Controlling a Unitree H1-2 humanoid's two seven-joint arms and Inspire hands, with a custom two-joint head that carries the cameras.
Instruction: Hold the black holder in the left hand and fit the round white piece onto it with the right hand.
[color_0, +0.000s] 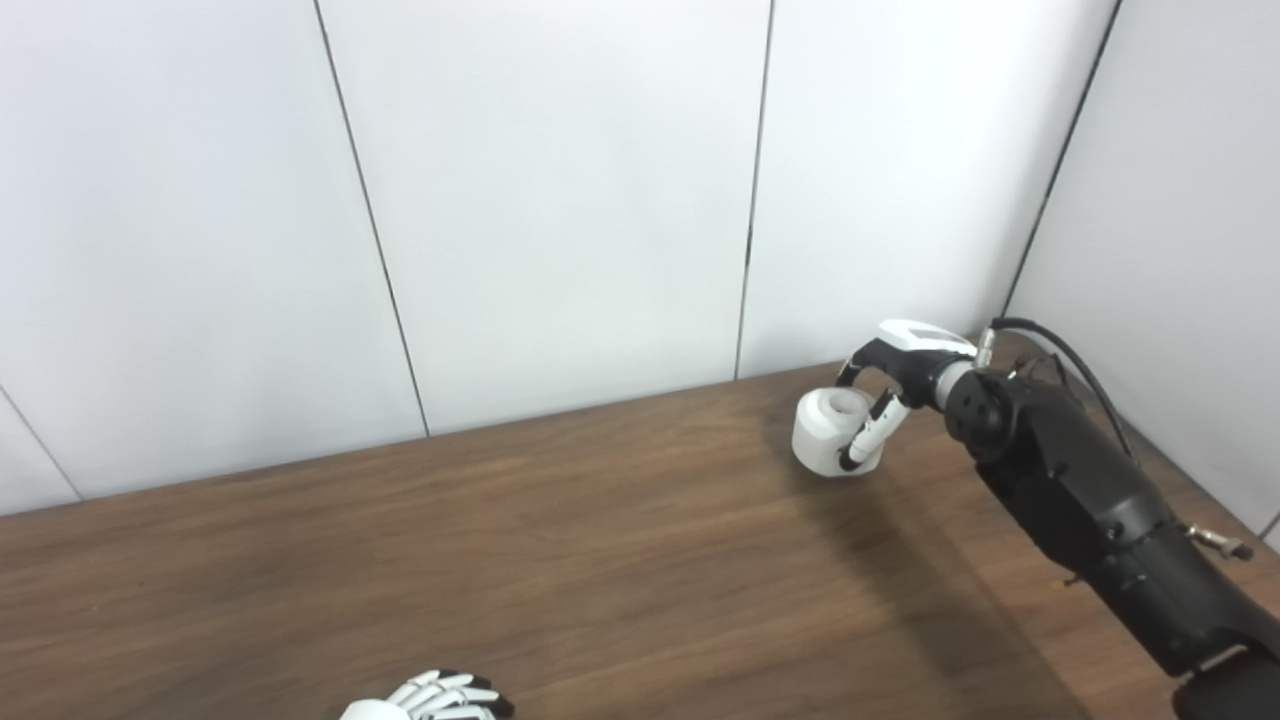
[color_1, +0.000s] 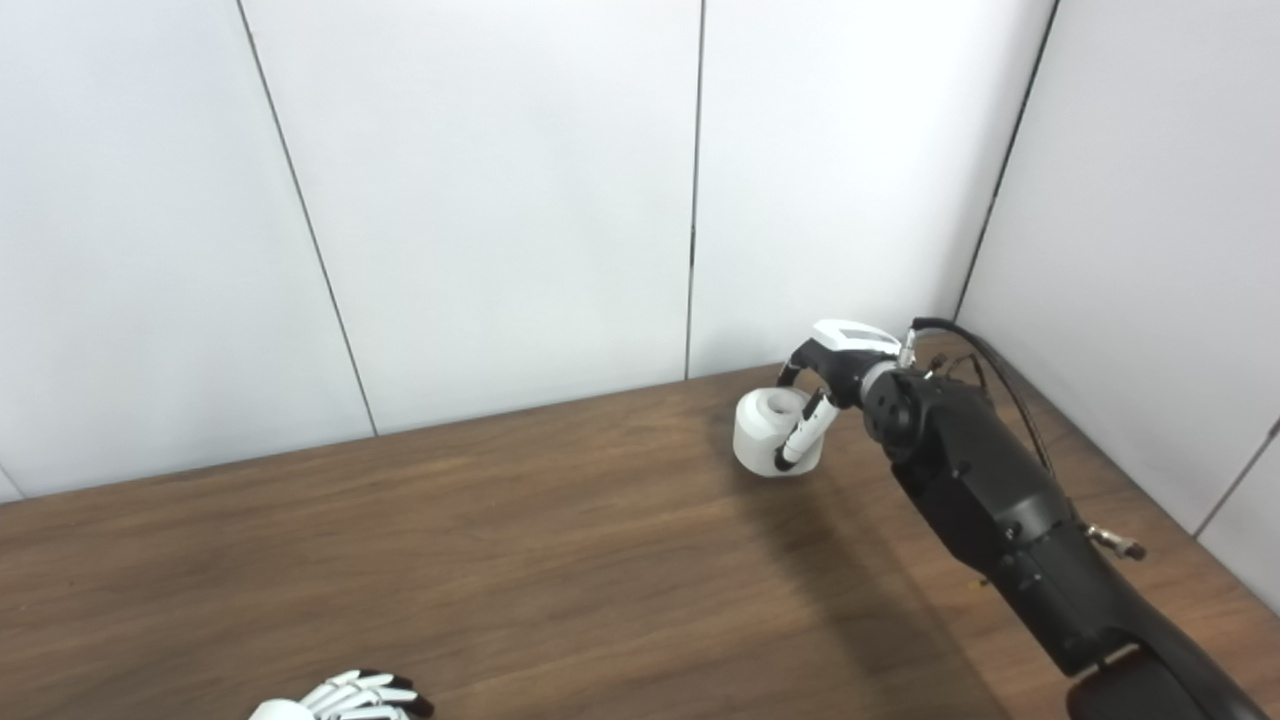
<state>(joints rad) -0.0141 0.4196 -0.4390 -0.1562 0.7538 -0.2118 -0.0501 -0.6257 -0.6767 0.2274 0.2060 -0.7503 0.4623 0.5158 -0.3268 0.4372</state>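
The round white piece (color_0: 828, 432), a thick ring with a hole in its top, is at the far right of the wooden table, near the back wall. My right hand (color_0: 885, 385) is shut on it, with fingers curled over its right side and thumb across the front. Whether the piece rests on the table or hangs just above it I cannot tell. My left hand (color_0: 440, 697) shows only as fingertips at the bottom edge, low over the table, fingers stretched out with nothing in them. No black holder is in view.
The brown wooden table (color_0: 560, 540) runs across the view. White wall panels (color_0: 560, 200) close the back, and a side wall (color_0: 1180, 250) stands close behind my right arm (color_0: 1090, 510).
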